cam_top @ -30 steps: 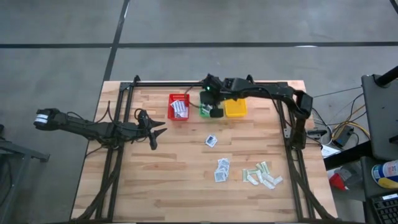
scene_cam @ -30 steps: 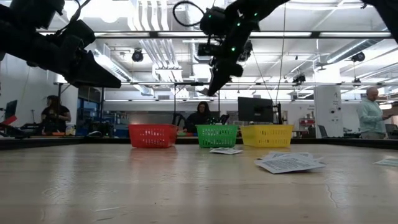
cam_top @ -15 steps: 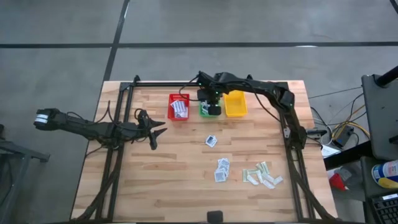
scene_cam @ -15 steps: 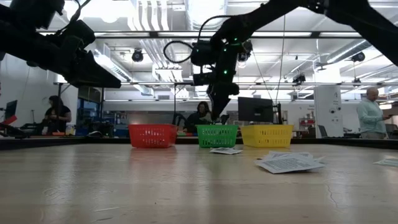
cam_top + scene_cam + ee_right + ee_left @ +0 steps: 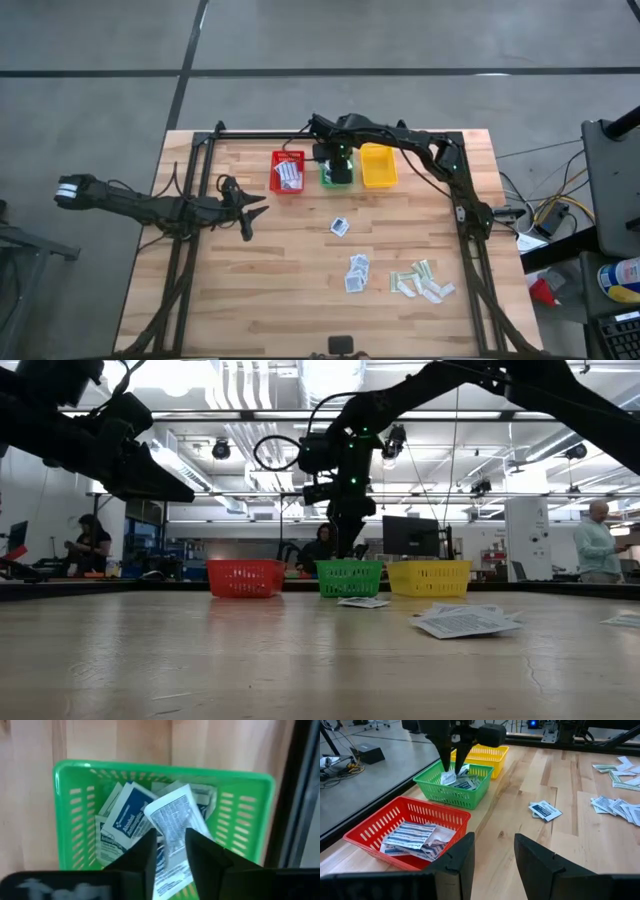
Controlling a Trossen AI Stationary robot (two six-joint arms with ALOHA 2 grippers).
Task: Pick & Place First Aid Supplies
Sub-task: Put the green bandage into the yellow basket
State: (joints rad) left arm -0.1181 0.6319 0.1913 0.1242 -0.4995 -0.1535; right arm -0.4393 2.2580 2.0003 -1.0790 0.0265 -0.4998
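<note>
The right gripper (image 5: pixel 338 175) has been swinging in from the yellow basket's (image 5: pixel 379 166) side and is now hanging straight over the green basket (image 5: pixel 67 815), and its fingers have been parting: a square white-blue packet (image 5: pixel 176 827) is sitting in the narrow gap between the two fingertips, tilted, its upper part standing clear above them over the basket, and whether the pads are still pinching it or have let go is not showing. Beneath it several more square packets are lying in the green basket, too overlapped for counting. The red basket (image 5: pixel 400 815) beside it is holding a small heap of oblong blue-striped packets (image 5: pixel 412 836), and the yellow basket is showing no contents. The three baskets are standing in a row at the table's (image 5: pixel 270 290) far edge, red, green, yellow. Out on the wood two overlapping square packets are lying apart, a cluster of about four squares (image 5: pixel 356 273) is lying nearer the front, and a pile of roughly six pale green strips (image 5: pixel 420 281) is lying beside that. The left gripper (image 5: pixel 245 210) is waiting above the table's left part, fingers spread and holding nothing.
</note>
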